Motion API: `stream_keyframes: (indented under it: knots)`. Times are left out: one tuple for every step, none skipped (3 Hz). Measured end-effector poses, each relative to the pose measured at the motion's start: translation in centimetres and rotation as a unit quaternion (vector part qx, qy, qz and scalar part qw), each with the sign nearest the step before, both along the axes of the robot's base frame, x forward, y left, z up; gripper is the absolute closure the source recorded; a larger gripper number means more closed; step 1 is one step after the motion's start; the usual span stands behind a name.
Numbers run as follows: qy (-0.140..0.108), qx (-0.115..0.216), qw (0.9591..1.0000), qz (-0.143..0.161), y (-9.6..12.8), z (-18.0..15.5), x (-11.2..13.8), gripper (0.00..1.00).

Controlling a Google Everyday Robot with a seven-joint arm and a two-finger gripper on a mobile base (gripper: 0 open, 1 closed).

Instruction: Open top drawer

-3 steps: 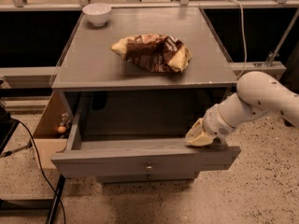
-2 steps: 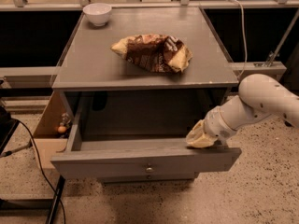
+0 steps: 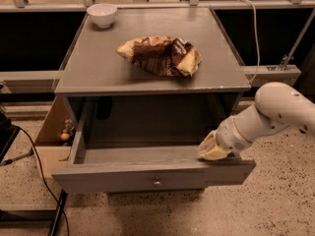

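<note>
Grey matte cabinet [image 3: 98,77], seen from above and in front, on a speckled floor. The top drawer [image 3: 123,179] stands pulled far out toward you, and its inside shows a dark object at the back left. Its long front panel carries a small round metal knob [image 3: 157,183] at the centre.

Your gripper [image 3: 212,149], pale yellow at the end of a white arm [image 3: 275,113], sits at the right end of the drawer, resting on or against the top edge of the front panel, well to the right of the knob. It is closed, but you cannot tell whether it pinches the panel. Its place on the edge rather than the knob suggests the panel's lip serves as the pulling point. Because that hold is off-centre, the drawer could skew on its runners if you draw it further.

On the cabinet top lies a crumpled brown and yellow snack bag [image 3: 160,56], near the middle. A white bowl [image 3: 102,14] sits at the back left corner. Both are well apart from the arm and out of the drawer's path. The task looks nearly or fully done.
</note>
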State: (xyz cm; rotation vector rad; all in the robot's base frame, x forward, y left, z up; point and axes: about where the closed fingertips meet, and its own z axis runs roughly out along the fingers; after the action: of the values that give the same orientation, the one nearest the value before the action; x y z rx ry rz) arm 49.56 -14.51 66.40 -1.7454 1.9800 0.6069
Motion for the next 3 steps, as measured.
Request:
stream_keyframes:
  knots:
    - [-0.004, 0.0, 1.0, -0.001, 0.01, -0.04, 0.04, 1.0]
    - [-0.021, -0.002, 0.9998, -0.006, 0.04, -0.05, 0.25, 1.0]
    - [-0.021, -0.002, 0.9998, -0.006, 0.04, 0.1, 0.25, 1.0]
